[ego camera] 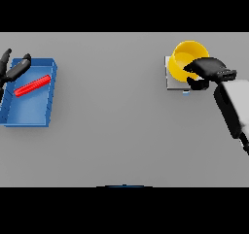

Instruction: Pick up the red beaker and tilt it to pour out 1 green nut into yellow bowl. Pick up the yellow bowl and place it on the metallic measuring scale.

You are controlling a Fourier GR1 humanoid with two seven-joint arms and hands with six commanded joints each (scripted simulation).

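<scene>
Yellow bowl on scale, right hand gripping it; red beaker lying in blue tray at far left.

Grey table (121, 131) across whole view. Blue tray (41, 119) at left edge, red beaker (32, 86) flat inside on a diagonal. White-grey right arm (233, 107) in from right side. Yellow bowl (185, 58) upper right, seated on metallic measuring scale (171, 82), covering most of it. Right hand (206, 70) curled round bowl's near rim. Left hand (12, 68) over tray's far-left corner, fingers loosely spread, clear of beaker. Nut not discernible.
</scene>
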